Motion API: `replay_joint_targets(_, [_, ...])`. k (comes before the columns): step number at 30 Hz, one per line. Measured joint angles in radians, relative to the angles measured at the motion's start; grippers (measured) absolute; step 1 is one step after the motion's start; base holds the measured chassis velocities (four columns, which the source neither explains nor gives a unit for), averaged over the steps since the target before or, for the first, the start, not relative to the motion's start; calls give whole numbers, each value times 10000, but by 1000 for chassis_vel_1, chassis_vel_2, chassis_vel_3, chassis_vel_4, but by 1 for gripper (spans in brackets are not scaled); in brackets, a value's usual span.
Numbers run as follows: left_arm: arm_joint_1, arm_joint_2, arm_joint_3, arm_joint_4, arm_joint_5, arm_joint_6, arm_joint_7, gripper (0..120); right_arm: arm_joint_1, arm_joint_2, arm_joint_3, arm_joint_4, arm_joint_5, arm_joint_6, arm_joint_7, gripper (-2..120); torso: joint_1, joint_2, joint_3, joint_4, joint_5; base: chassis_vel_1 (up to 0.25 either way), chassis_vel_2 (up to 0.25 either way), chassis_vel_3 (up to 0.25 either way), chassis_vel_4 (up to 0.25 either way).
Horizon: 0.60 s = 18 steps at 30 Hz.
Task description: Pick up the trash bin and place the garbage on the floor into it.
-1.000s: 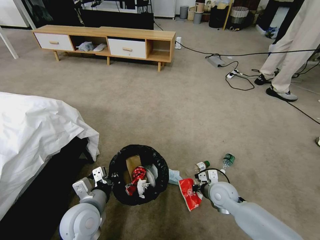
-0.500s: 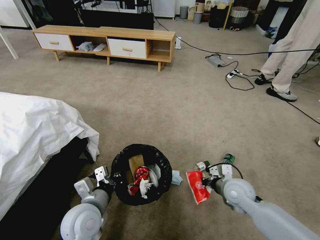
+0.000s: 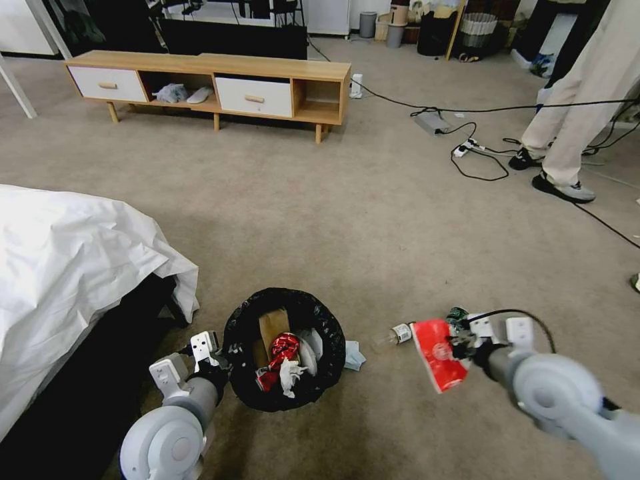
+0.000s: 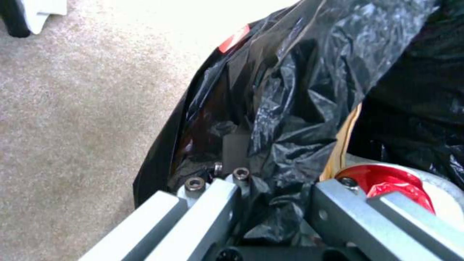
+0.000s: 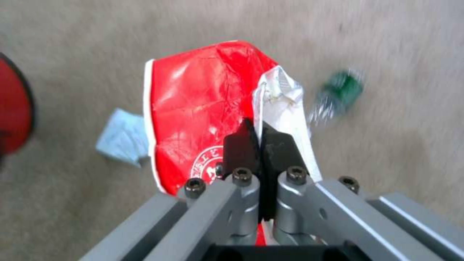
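Observation:
The trash bin [image 3: 283, 347], round and lined with a crinkled black bag [image 4: 299, 90], stands on the carpet by the bed. Inside it lie a brown paper bag [image 3: 270, 325], a crushed red can [image 3: 283, 348] and white tissue [image 3: 290, 375]. My left gripper [image 3: 220, 365] is shut on the bin's near-left rim. My right gripper [image 3: 461, 348] [image 5: 261, 136] is shut on the red wrapper [image 3: 437, 355] [image 5: 193, 105], which hangs above the floor right of the bin. A bluish tissue [image 3: 353, 357] [image 5: 121, 137], a green-capped bottle and a green-labelled bottle lie on the floor.
A bed with a white sheet [image 3: 73, 267] fills the left. A low wooden bench [image 3: 220, 83] stands at the back. Black cables and a power strip [image 3: 467, 150] cross the far right floor, near a person's legs [image 3: 567, 127]. Open carpet [image 3: 333, 220] lies ahead.
My right gripper has lifted the red wrapper off the floor and carried it to the right, away from the bin. The left gripper and the bin have stayed put.

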Motion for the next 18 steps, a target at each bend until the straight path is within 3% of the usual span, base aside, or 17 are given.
replay_joint_targets(12, [-134,286,346,58,-108,89,-6,0,-161,-978,1635,1333,-352,844,-1087,0,0,0,0,1,0,0,0,0,0])
replay_joint_targets(14, [-149,302,462,58,-142,129,-9,0,-154,-1222,1830,1467,-1183,1322,-2043,0,0,0,0,1,0,0,0,0,0])
replay_joint_targets(18, [-158,302,578,58,-175,173,-6,0,-89,-1450,1910,1610,-1891,1639,-2927,0,1,0,0,1,-1,0,0,0,0])
